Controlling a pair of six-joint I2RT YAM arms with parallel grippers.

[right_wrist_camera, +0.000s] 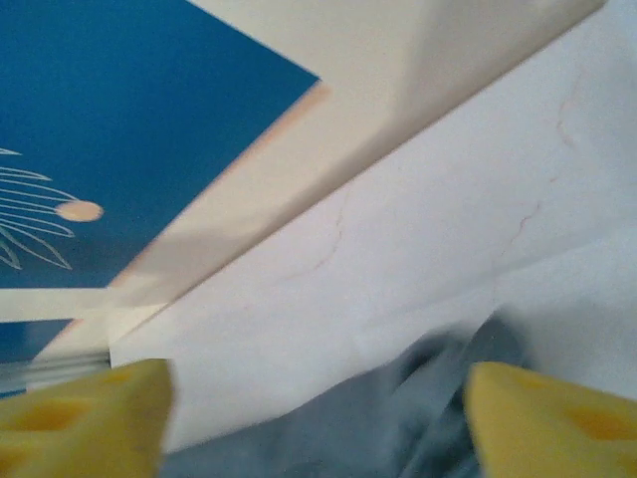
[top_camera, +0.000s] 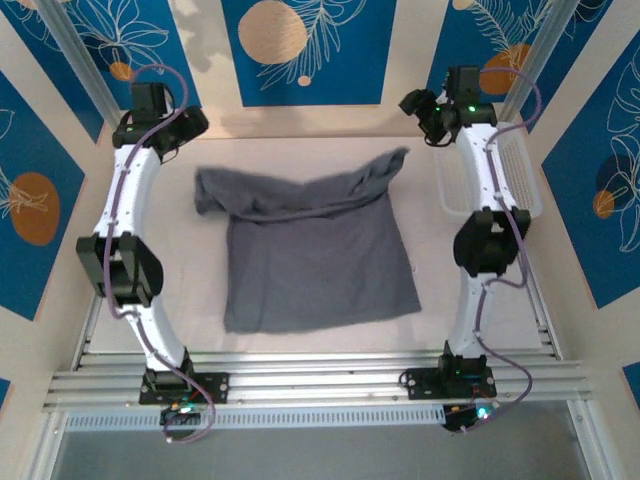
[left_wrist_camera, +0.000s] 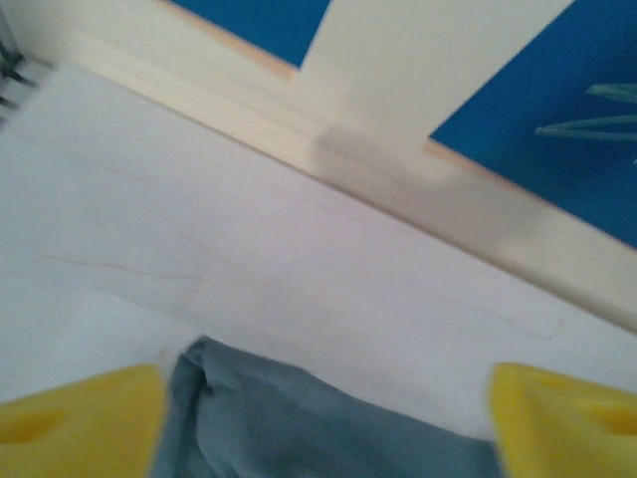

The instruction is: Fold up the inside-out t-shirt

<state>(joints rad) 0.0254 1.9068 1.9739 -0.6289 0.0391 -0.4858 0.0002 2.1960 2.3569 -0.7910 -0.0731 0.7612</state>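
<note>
The slate-grey t-shirt (top_camera: 315, 250) lies on the white table (top_camera: 300, 155), its lower part flat and its far edge bunched and folded over, with corners sticking out left and right. My left gripper (top_camera: 165, 125) hovers past the shirt's far-left corner. In the left wrist view it (left_wrist_camera: 323, 423) stands open, its yellow fingers (left_wrist_camera: 80, 418) wide apart over a shirt edge (left_wrist_camera: 259, 408). My right gripper (top_camera: 425, 110) hovers by the far-right corner. In the right wrist view it (right_wrist_camera: 318, 423) is open too, with rumpled cloth (right_wrist_camera: 398, 418) below and nothing gripped.
A white mesh basket (top_camera: 515, 170) stands at the right edge of the table, beside the right arm. Blue and cream panels (top_camera: 310, 50) wall in the back and sides. An aluminium rail (top_camera: 310, 380) runs along the near edge.
</note>
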